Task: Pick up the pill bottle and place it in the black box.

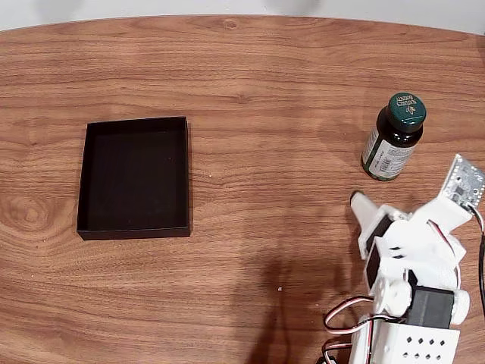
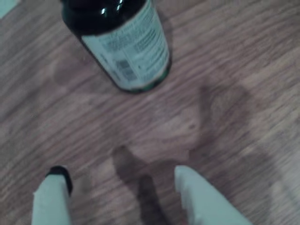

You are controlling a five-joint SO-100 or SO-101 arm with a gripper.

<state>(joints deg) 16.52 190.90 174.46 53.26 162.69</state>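
Green-capped pill bottle (image 1: 392,137), lettering unreadable; gripper (image 2: 119,180) part open, holding nothing.

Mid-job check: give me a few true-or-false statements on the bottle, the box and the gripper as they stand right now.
1. The pill bottle stands upright on the table. True.
2. The bottle sits inside the black box. False: the box holds nothing, and the bottle stands far to its right in the fixed view.
3. The gripper is shut on the bottle. False: its fingers are apart, short of the bottle.
4. The bottle's cap is on. True.
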